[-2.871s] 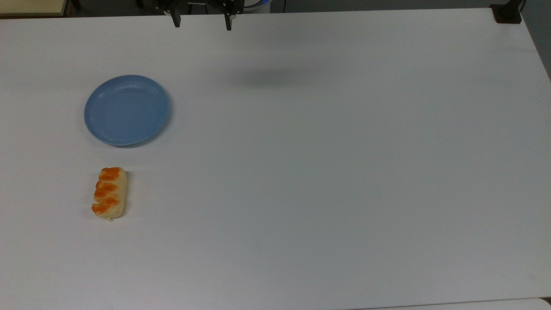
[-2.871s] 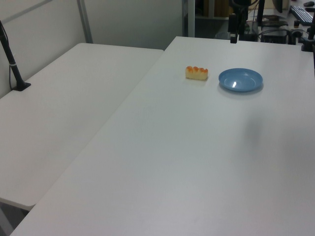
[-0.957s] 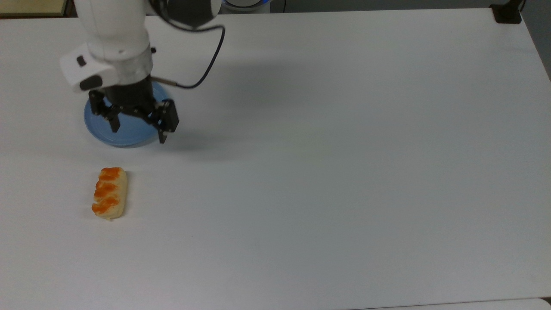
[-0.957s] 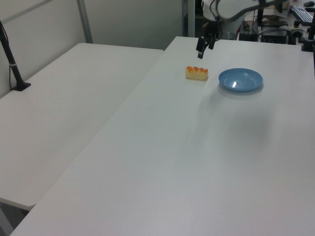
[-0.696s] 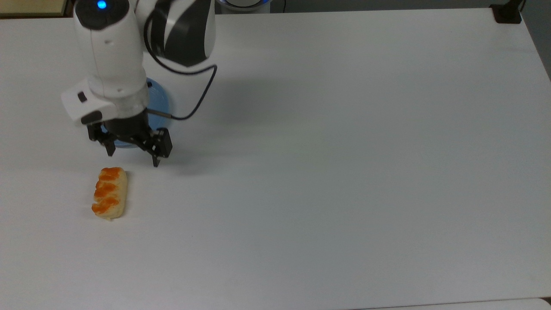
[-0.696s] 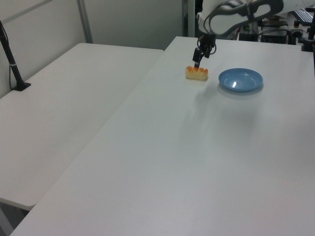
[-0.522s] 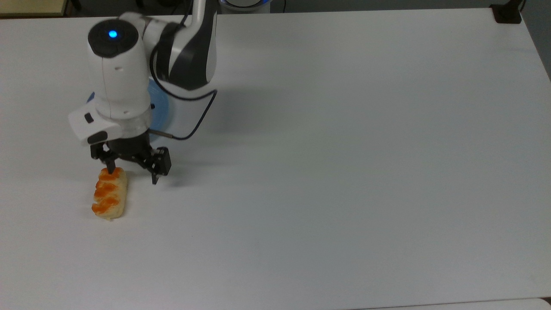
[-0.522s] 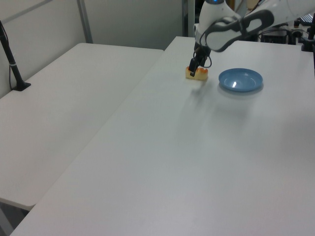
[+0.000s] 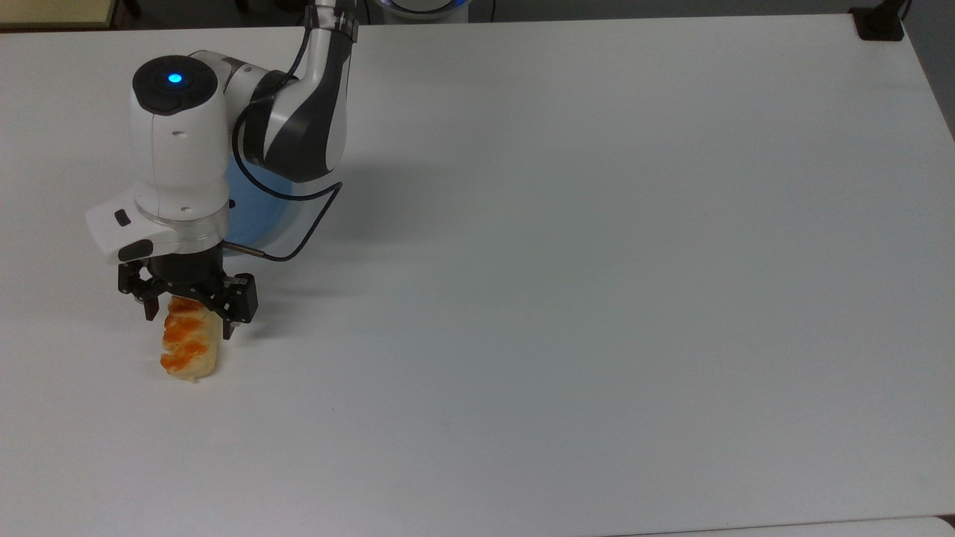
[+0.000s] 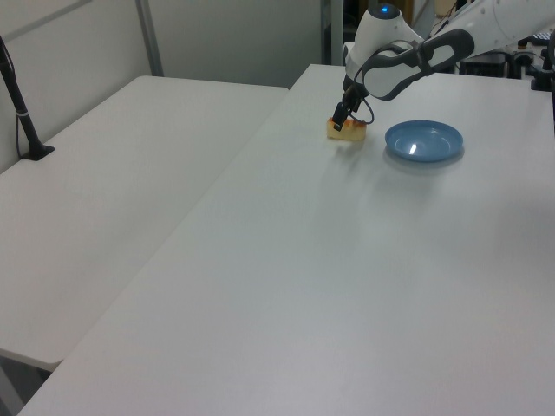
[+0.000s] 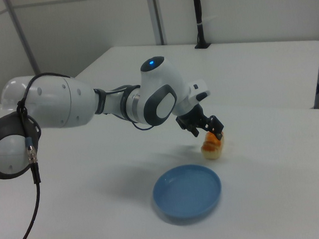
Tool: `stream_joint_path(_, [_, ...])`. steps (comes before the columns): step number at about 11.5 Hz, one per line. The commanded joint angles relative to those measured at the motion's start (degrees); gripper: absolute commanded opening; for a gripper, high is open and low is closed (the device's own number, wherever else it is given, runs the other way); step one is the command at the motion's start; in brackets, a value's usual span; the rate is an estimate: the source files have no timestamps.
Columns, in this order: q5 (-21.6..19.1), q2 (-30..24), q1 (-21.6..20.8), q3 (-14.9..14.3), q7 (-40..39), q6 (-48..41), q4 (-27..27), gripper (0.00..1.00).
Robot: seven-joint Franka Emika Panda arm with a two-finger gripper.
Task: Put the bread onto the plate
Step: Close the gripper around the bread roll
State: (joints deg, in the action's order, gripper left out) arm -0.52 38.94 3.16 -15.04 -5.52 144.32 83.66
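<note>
The bread [image 9: 186,349] is a pale-tan roll with orange glazed patches, lying on the white table at the top view's lower left. My gripper [image 9: 188,321] is open and low over the roll's end nearest the plate, one finger on each side of it. In the left view the gripper [image 10: 339,118] covers part of the bread [image 10: 351,131]. In the right view the gripper [image 11: 208,130] hangs just above the bread [image 11: 213,147]. The light-blue plate [image 9: 257,212] is largely hidden behind my arm in the top view. It shows whole in the left view [image 10: 423,141] and the right view [image 11: 187,192], with nothing on it.
The white table [image 9: 597,298] stretches wide to the top view's right. A black clamp [image 9: 879,22] sits at its far right corner. A second white table [image 10: 95,191] with a black post [image 10: 22,113] adjoins at the left view's left. Desks with equipment stand behind the arm's base.
My arm came in from the table's far edge, passed over the plate and went down to the bread. The open fingers now stand on either side of the roll's end. Bread and plate have not moved.
</note>
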Motion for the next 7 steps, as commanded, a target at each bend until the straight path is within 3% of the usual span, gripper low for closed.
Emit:
stream_joint_path(1, [0.43, 0.97, -0.52, -0.52, -1.24, -0.09, -0.96, 1.0])
stream_joint_path(3, [0.61, 1.58, -0.35, -0.61, -2.03, 0.09, -0.96, 1.0])
stream_joint_path(5, [0.69, 2.64, -0.09, -0.87, -3.26, 0.17, -1.13, 0.85])
stream_joint_path(7, [0.87, 2.55, -0.35, -1.4, -4.05, 0.09, -1.05, 0.44])
